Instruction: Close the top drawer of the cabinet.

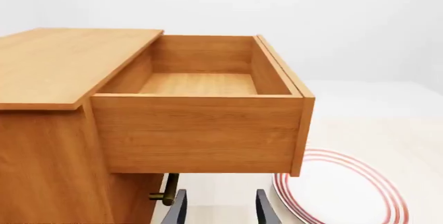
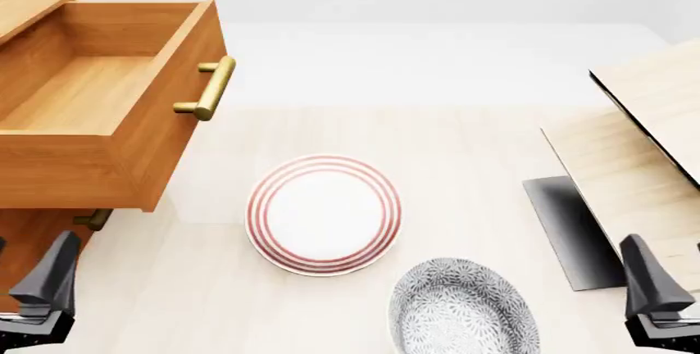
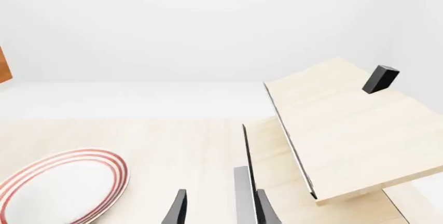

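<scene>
While the cabinet [image 2: 33,239] is cropped at front view's left, top drawer [image 2: 98,100] pulled fully out, left gripper [image 1: 220,208] low beside it, fingers parted, right gripper [image 3: 220,208] likewise parted, empty.

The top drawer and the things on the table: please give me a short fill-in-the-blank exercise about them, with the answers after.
1. The top drawer of the cabinet stands ____.
2. Inside, the drawer holds ____.
3. The plate has rings of ____ colour.
4. The patterned bowl lies nearer the ____ gripper than the other gripper.

Answers: open; nothing; red; right
</scene>
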